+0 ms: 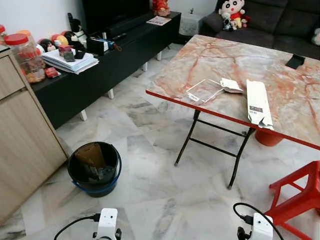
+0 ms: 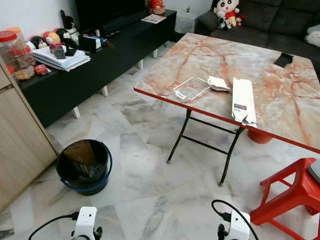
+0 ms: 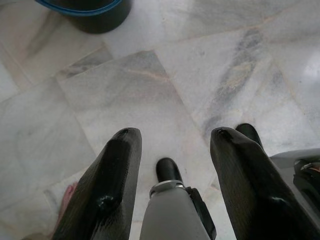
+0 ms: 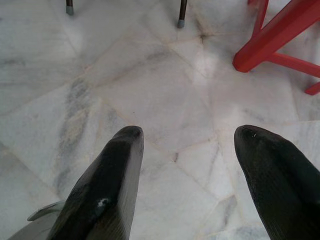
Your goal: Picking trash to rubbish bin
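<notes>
Trash on table (image 1: 210, 55): flat white box (image 1: 259, 103), clear tray (image 1: 204, 90), crumpled wrapper (image 1: 231, 85); none collected. Bin (image 1: 94, 167) on floor, holds some scraps. Left gripper (image 3: 175, 150), right gripper (image 4: 187, 145): low, fingers spread, empty.

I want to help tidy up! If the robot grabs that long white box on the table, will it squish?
Probably. The long white box looks like thin, opened cardboard lying flat, so it may bend or crumple. It seems light. One end overhangs the table edge, so a push could tip it off.

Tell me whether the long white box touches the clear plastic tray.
Apart. Left eye view shows bare tabletop between white box and clear tray.
</notes>
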`<state>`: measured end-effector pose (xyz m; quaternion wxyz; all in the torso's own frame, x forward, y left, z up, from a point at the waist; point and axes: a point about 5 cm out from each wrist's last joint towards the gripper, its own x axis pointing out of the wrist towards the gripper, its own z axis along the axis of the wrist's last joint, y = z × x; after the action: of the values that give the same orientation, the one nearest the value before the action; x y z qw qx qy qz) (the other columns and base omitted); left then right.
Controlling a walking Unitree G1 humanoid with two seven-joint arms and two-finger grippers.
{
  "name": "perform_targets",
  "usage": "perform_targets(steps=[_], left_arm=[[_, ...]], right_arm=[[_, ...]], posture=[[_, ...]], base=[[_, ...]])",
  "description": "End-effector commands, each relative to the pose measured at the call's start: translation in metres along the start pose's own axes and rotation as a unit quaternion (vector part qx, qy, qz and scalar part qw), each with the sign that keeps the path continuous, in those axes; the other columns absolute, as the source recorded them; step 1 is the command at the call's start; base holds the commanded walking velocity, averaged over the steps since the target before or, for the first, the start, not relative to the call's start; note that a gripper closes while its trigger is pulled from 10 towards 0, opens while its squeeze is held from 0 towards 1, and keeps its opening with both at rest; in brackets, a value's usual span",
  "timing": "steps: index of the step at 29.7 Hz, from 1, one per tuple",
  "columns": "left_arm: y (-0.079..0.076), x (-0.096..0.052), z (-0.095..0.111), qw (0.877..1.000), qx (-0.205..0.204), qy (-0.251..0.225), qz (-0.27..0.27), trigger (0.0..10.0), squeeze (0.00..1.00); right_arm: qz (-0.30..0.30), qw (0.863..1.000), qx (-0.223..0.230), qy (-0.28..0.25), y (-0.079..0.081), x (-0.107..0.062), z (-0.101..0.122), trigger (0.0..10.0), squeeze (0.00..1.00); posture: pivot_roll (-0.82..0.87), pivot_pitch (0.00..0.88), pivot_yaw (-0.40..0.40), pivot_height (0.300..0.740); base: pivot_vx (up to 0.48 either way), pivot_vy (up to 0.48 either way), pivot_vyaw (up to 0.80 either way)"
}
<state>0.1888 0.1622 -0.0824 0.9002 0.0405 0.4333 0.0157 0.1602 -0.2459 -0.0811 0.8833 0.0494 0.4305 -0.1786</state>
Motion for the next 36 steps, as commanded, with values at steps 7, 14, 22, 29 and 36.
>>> perform_targets(steps=[7, 14, 22, 29, 36], left_arm=[[-0.0020, 0.0001, -0.0011, 1.000, 0.012, 0.007, -0.001, 10.0, 0.00], [-0.0015, -0.0003, -0.0029, 1.000, 0.005, 0.010, 0.001, 10.0, 0.00], [-0.0005, -0.0005, -0.0039, 1.000, 0.005, 0.011, 0.003, 10.0, 0.00], [-0.0004, -0.0002, -0.0023, 1.000, 0.005, 0.009, 0.003, 10.0, 0.00], [-0.0012, -0.0002, -0.0022, 1.000, 0.005, 0.008, 0.001, 10.0, 0.00]], right_arm=[[-0.007, 1.000, 0.000, -0.002, -0.0026, 0.0008, 0.0036, 10.0, 0.00], [-0.008, 1.000, 0.002, 0.000, -0.0023, 0.0006, 0.0024, 10.0, 0.00], [-0.009, 1.000, 0.004, 0.000, -0.0021, 0.0005, 0.0020, 10.0, 0.00], [-0.010, 1.000, 0.005, 0.001, -0.0026, 0.0005, 0.0018, 10.0, 0.00], [-0.008, 1.000, 0.010, -0.004, -0.0023, 0.0004, 0.0025, 10.0, 0.00]], posture=[[-0.09, 0.001, -0.059, 0.740], [-0.08, 0.011, -0.059, 0.740], [-0.08, 0.013, -0.057, 0.740], [-0.09, 0.017, -0.056, 0.740], [-0.09, 0.021, -0.057, 0.740]], base=[[0.000, -0.137, -0.79], [0.000, 0.000, -0.79], [0.000, 0.000, -0.79], [0.000, 0.000, -0.79], [0.000, 0.000, -0.77]])
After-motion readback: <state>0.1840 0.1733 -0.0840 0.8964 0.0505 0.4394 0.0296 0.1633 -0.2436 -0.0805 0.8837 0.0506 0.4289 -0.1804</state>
